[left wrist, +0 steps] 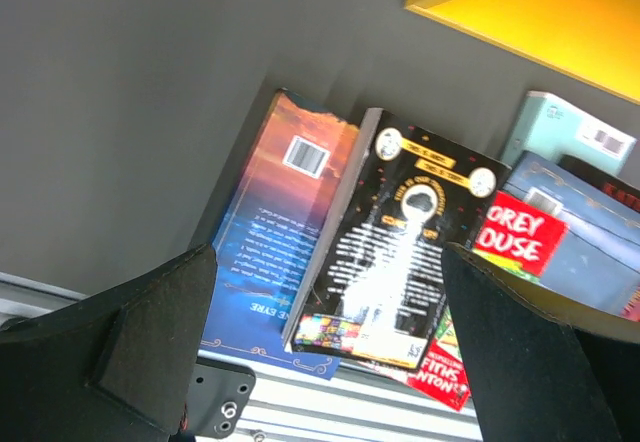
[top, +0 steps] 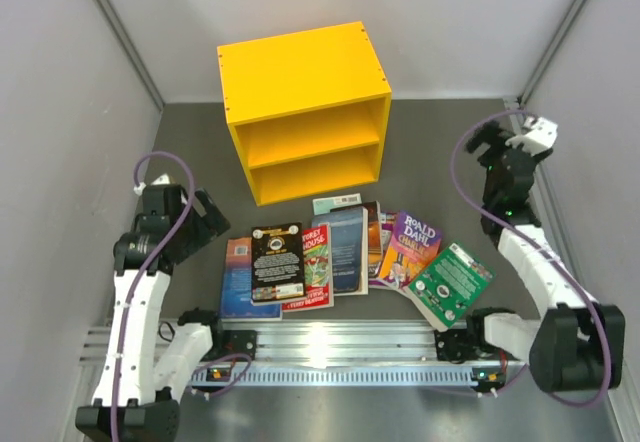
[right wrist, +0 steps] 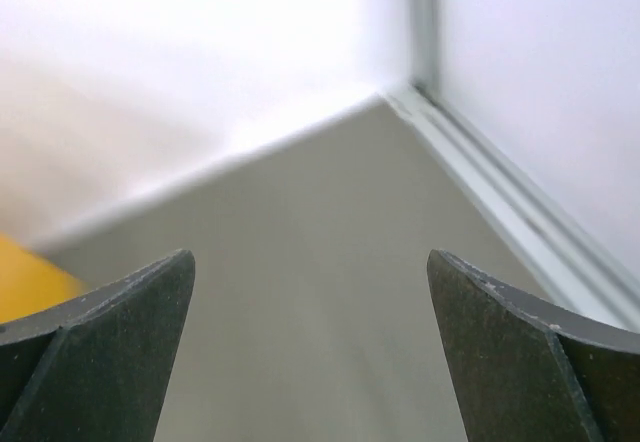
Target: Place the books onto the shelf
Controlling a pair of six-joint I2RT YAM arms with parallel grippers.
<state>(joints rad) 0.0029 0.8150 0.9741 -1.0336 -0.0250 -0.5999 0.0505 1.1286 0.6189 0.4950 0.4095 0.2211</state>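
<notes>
Currently the books (top: pixel 340 252) lie flat in an overlapping spread on the grey table (top: pixel 430 162), just in front of the yellow shelf (top: pixel 305 112) and its 2 open compartments. The left gripper (left wrist: pixel 325 292) hangs over the spread's left end, its fingers (left wrist: pixel 150 342) wide apart and holding nothing. The black book (left wrist: pixel 400 252) shows between them, the blue book (left wrist: pixel 275 232) nearer the left finger. The right gripper (right wrist: pixel 310 262) sits well apart from the books, equally spread and empty, with bare table between its fingers.
</notes>
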